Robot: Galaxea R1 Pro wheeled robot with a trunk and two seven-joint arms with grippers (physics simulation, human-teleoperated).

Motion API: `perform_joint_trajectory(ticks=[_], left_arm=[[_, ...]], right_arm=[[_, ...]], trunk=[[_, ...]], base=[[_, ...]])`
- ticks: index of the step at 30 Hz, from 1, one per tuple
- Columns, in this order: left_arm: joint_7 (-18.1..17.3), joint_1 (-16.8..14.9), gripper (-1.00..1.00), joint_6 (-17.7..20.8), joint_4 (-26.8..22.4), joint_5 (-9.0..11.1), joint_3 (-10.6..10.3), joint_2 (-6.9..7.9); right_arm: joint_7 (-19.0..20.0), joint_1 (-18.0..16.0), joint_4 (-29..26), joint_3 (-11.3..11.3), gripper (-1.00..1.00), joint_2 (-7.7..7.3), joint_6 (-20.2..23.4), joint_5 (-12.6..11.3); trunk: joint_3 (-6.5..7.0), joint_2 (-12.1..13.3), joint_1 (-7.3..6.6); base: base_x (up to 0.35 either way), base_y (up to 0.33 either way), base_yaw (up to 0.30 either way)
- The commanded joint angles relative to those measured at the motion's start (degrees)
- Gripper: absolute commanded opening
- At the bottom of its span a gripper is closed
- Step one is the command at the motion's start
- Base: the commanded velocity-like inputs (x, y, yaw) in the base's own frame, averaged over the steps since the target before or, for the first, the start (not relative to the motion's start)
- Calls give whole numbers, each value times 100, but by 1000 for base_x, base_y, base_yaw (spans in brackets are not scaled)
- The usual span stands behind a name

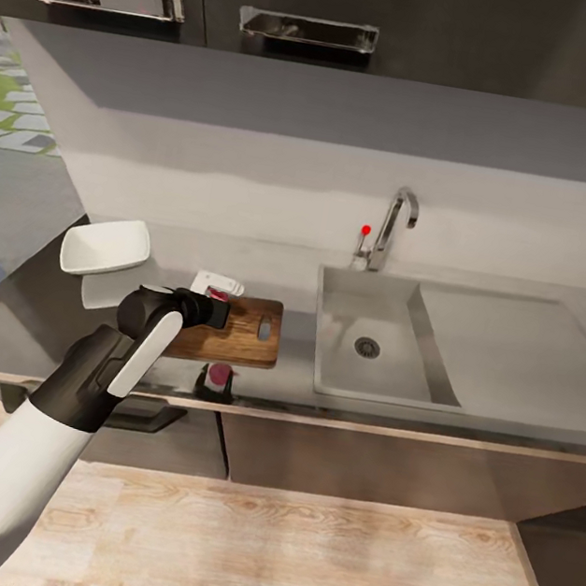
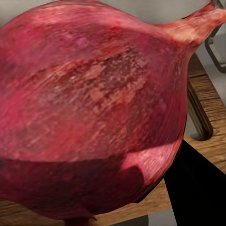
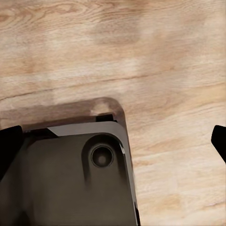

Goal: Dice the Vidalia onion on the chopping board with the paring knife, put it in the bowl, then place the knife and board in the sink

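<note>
Left gripper [image 1: 219, 302] is pinching the onion [image 2: 94, 108] between its fingers above the chopping board [image 1: 239, 332], positioning it for dicing; right gripper's fingers [image 3: 9, 141] are hanging spread.

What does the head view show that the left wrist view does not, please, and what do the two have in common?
Head view alone: the sink with its tap, the white bowl, the countertop, and the left arm reaching over the chopping board.

Left wrist view alone: a close look at the red onion's skin and its pointed tip, with a dark claw finger beside it.

Both: the onion at the left claw, and the wooden board beneath it.
</note>
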Motion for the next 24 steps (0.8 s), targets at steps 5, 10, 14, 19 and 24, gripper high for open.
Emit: perform_joint_trajectory(ticks=[5, 10, 14, 19, 24], left_arm=[[50, -7, -100, 9, 83, 55, -13, 2], [50, -7, -100, 6, 114, 55, -14, -9], [50, -7, -100, 6, 112, 55, -14, -12], [50, -7, -100, 6, 120, 55, -14, -12], [50, -7, -100, 6, 126, 55, -14, -12]], right_arm=[[-50, -2, -4, 49, 100, -5, -9, -12], [-50, 1, -5, 49, 100, -5, -9, -12], [-50, -2, -8, 49, 100, -5, -9, -12], [-50, -2, -8, 49, 100, -6, -9, -12], [-43, -2, -6, 49, 100, 0, -15, -12]], trunk=[[-46, -10, 3], [-83, -10, 3], [-106, -10, 3], [-112, -10, 3], [-112, -10, 3]], base=[[0, 0, 0], [-100, -65, 0], [-48, -31, 0], [-8, -5, 0], [-1, 0, 0]])
